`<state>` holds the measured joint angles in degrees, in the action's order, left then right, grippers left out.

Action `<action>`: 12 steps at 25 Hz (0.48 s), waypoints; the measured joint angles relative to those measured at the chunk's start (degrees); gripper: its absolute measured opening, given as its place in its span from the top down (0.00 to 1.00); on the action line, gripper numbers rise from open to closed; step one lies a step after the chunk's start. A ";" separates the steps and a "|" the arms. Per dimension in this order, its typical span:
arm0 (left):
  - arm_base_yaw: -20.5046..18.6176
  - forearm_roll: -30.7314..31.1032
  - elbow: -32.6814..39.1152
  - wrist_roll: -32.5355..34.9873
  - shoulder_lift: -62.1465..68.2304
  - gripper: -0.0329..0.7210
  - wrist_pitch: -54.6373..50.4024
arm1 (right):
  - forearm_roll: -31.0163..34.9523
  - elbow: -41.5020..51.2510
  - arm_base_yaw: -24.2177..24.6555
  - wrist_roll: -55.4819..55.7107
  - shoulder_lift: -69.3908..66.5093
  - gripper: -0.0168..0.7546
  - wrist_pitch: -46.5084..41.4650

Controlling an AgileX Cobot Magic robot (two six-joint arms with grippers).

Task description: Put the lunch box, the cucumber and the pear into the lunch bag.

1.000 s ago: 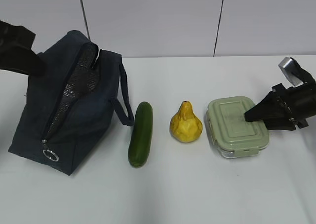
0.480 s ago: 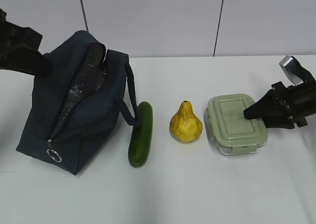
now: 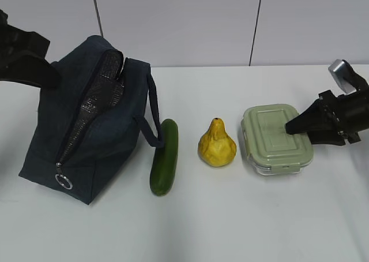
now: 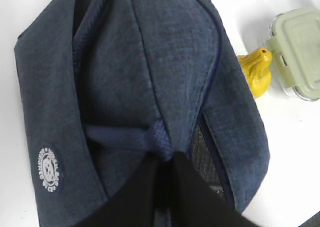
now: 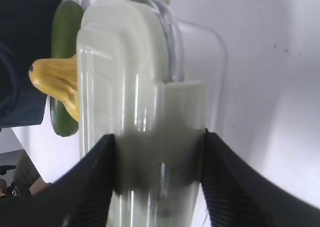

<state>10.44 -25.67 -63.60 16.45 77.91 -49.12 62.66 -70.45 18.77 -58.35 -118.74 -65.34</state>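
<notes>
Right end effector (image 5: 157, 152) is clamping the lunch box (image 3: 277, 136) near the bench's right edge, apparently lifting; left end effector (image 4: 165, 162) is pinching the lunch bag (image 3: 86, 123) fabric, holding it open; next, carrying the lunch box across to that mouth.

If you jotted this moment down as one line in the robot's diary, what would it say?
left gripper: shut on lunch bag fabric, zipper open | right gripper: clamped on lunch box | cucumber, pear: on table, unpacked
</notes>
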 joint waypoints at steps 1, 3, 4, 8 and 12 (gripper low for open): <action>0.00 0.00 0.00 0.00 0.00 0.95 0.00 | 0.15 0.00 0.00 0.00 0.47 0.47 0.00; 0.00 0.00 0.00 0.00 0.00 0.95 0.00 | 0.21 0.00 0.00 0.00 1.03 0.47 0.00; 0.00 0.00 0.00 0.00 0.00 0.95 0.00 | 0.21 0.00 0.00 0.00 1.26 0.47 0.00; 0.00 0.00 0.00 0.00 0.00 0.95 0.00 | 0.21 0.00 0.00 0.68 2.01 0.47 0.00; 0.00 0.00 0.00 0.00 0.00 0.95 0.00 | 0.32 0.00 0.00 1.05 3.78 0.47 0.00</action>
<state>10.44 -25.67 -63.60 16.45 77.91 -49.12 62.98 -70.45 18.77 -57.30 -114.95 -65.34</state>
